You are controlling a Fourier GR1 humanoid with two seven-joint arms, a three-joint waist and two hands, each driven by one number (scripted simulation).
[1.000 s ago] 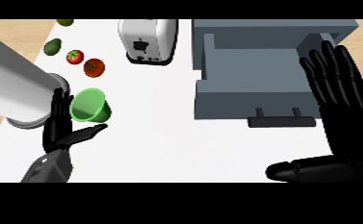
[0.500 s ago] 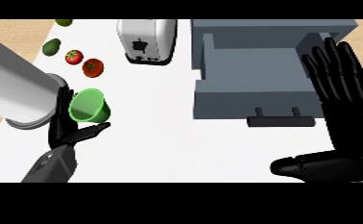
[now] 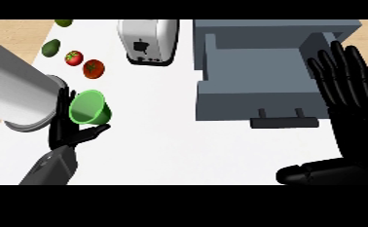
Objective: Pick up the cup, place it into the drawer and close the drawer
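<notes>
Green cup [image 3: 90, 106] sits at the frame's left, the left hand [image 3: 69, 132] open beside it. The grey drawer [image 3: 267, 82] stands open at the upper right. The right hand [image 3: 343, 82] rests at the right edge, fingers straight and spread.

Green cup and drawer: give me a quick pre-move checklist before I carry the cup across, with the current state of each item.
1. Left hand wrapped around the green cup: not yet, still open, thumb below and fingers behind it.
2. Cup clear of the counter: cannot tell from this steep head view.
3. Drawer open to receive the cup: ok, pulled out, nothing showing inside.
4. Path from cup to drawer: ok, bare white counter between; the toaster sits further back.
5. Right hand out of the way: not ok, open with fingers up over the drawer's right edge.
6. Drawer handle reachable for closing: ok, unobstructed at the front.
</notes>
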